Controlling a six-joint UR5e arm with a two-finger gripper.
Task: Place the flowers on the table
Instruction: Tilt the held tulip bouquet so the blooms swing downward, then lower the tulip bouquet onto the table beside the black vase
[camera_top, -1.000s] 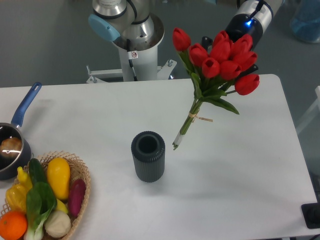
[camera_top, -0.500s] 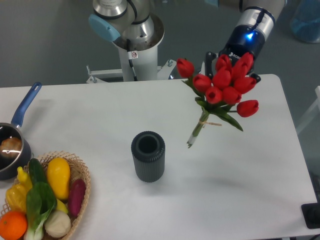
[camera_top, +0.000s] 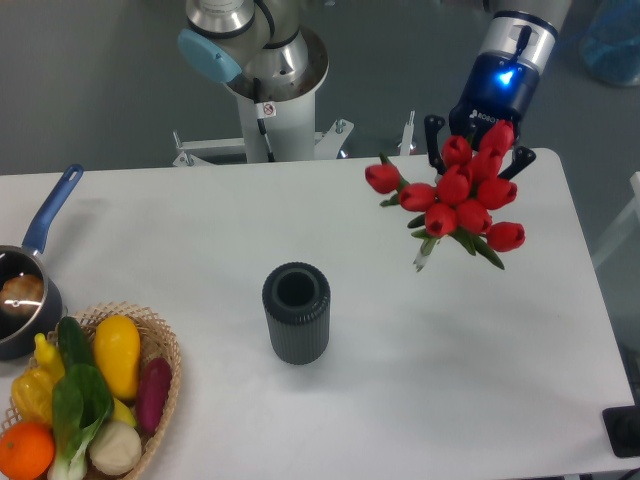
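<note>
The flowers (camera_top: 455, 198), a bunch of red tulips with green stems, hang in the air over the right part of the white table (camera_top: 400, 360). Their heads face the camera and the stem ends point down toward the table. My gripper (camera_top: 476, 150) sits behind the blooms at the table's far right edge, shut on the bunch; its dark fingers (camera_top: 432, 140) show on either side of the heads. The stems are mostly hidden behind the blooms.
A dark ribbed vase (camera_top: 296, 312) stands upright mid-table. A wicker basket (camera_top: 160, 341) of vegetables and fruit sits at the front left. A pot with a blue handle (camera_top: 50, 215) is at the left edge. The robot base (camera_top: 270, 100) stands behind the table.
The gripper has moved right and down with the flowers and turned them, so the blooms now face the camera and the stems look shorter.
</note>
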